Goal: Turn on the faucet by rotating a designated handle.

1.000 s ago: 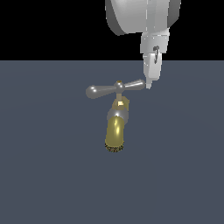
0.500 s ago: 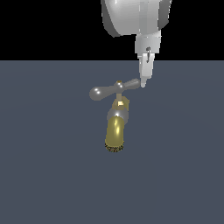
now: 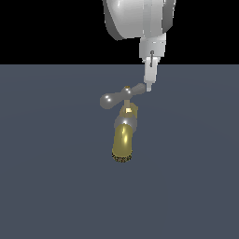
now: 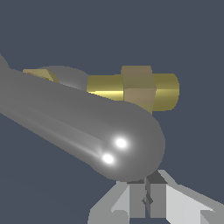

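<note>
Grey-blue floor (image 3: pixel 42 186) fills most of what I see, with the faucet (image 3: pixel 123 135) lying near its middle, brass spout running toward the camera. Above the faucet hangs my arm's pale wrist, and the gripper (image 3: pixel 149 87) reaches down to the handle (image 3: pixel 122 95). The fingers look pressed together with nothing between them, their tips against the knob on the handle's end toward the exterior view's right. The wrist view shows that rounded silver knob (image 4: pixel 131 148) right at the fingertips, the brass hub (image 4: pixel 139 87) beyond it. To do this well, I judge I should push steadily sideways, following an arc around the hub so the tips don't slide off the knob.
</note>
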Robot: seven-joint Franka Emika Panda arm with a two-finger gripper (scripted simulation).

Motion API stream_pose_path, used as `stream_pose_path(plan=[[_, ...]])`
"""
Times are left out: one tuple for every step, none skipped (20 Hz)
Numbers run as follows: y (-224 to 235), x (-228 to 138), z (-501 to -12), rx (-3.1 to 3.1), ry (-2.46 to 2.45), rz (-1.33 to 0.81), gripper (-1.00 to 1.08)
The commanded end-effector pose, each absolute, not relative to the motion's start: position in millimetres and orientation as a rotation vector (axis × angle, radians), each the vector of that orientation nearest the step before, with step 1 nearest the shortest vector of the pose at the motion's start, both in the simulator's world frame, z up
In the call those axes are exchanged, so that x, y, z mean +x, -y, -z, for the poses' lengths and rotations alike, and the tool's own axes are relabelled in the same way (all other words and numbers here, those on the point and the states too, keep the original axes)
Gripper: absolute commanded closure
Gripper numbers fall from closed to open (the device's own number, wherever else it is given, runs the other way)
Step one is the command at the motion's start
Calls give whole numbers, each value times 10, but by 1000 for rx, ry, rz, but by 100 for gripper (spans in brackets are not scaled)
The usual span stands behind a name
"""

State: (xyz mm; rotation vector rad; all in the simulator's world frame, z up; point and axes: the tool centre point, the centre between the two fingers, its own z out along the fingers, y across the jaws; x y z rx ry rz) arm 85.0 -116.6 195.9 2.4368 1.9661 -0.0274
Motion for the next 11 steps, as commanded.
stream_pose_path(plan=[[732,948,-1957,2405,-2017,10,108],[652,968,-1957,2402,-2020,9,108],[574,989,-1958,2400,-2023,8,108],[495,1009,-1958,2398,-2026,7,108],[418,1028,-1959,2396,-2029,6,108],[342,1048,-1959,2394,-2032,4,108],[266,1067,-1960,2392,-2035,3,108],[192,1086,-1961,2390,-2038,2,108],[119,1104,-1962,2388,-2041,1,108],[47,1122,-1963,2386,-2044,0,108],[47,1122,-1963,2386,-2044,0,108]])
